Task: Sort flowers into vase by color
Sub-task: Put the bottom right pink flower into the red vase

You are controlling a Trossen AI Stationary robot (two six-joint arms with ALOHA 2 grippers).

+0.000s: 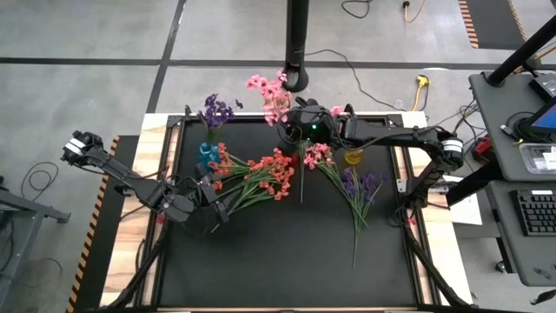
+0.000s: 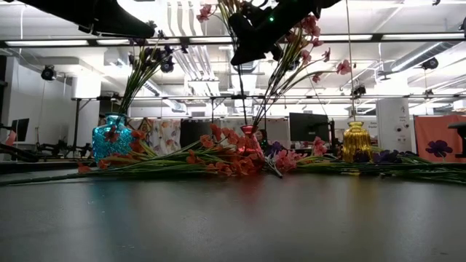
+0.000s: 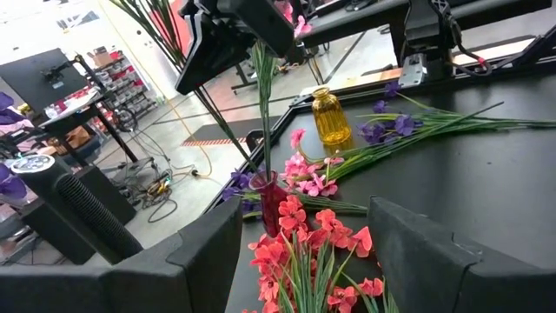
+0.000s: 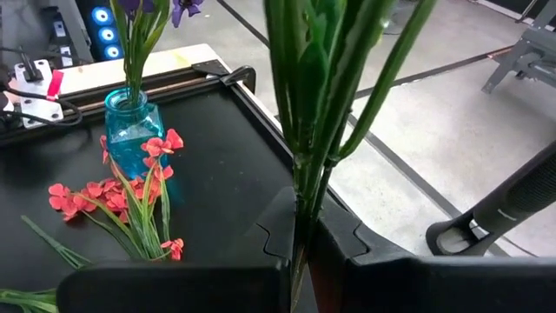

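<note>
The black table (image 1: 287,252) carries three small vases along its far half and loose flowers spread across the middle. The right arm reaches in from the right edge, and its right gripper (image 1: 300,130) hangs over the red vase (image 2: 250,140) at the far centre, fingers pinched on the green stems of a pink spray (image 1: 271,94) whose stem ends run down into that vase's neck; the blossoms stand high above the gripper. The left arm lies low along the near-left part of the table, and its left gripper (image 1: 213,198) sits with fingers spread, holding nothing, just beside the stem ends of the orange-red flowers (image 1: 265,172). Those lie flat in a fan between the blue vase (image 1: 207,156) and the red one. The blue vase, at the far left, holds a purple spray (image 1: 215,111) upright. More purple flowers (image 1: 360,184) lie flat at the right with long stems pointing toward the near edge, and a few loose pink blossoms (image 1: 318,156) rest between them and the red vase. The yellow vase (image 3: 331,116) stands just beyond the purple flowers.
</note>
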